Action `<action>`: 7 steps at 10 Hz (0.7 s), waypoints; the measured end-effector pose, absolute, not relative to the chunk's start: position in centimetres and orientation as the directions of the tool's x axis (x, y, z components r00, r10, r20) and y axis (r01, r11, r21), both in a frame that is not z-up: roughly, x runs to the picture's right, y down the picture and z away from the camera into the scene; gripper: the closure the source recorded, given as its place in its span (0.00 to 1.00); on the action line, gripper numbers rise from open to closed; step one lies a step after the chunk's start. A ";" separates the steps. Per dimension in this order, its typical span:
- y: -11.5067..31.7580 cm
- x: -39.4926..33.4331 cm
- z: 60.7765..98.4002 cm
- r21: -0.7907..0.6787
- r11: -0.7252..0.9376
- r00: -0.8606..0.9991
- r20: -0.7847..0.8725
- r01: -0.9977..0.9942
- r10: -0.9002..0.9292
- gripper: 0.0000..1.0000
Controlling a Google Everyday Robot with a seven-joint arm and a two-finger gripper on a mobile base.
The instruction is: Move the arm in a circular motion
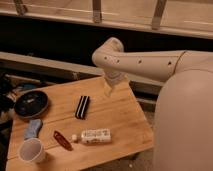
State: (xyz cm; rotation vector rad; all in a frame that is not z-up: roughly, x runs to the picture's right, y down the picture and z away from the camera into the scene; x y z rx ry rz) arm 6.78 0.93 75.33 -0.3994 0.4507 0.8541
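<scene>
The arm is cream-white and thick, with small dark screw holes. It reaches in from the right, bends at a rounded joint and points down. Its short tapered tip, the gripper, hangs well above the far edge of the wooden table. It holds nothing that I can see. The arm's large rounded body fills the right side of the view.
On the table lie a black rectangular object, a dark bowl, a blue cloth, a red-brown oblong object, a white bottle on its side and a white cup. A railing runs along the back.
</scene>
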 end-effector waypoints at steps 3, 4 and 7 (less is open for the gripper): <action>3.2 6.0 73.9 -0.168 0.615 0.595 -0.536 -0.770 0.598 0.20; 4.0 5.0 73.7 -0.179 0.619 0.603 -0.537 -0.765 0.590 0.20; 4.9 4.6 73.8 -0.204 0.635 0.625 -0.546 -0.745 0.558 0.20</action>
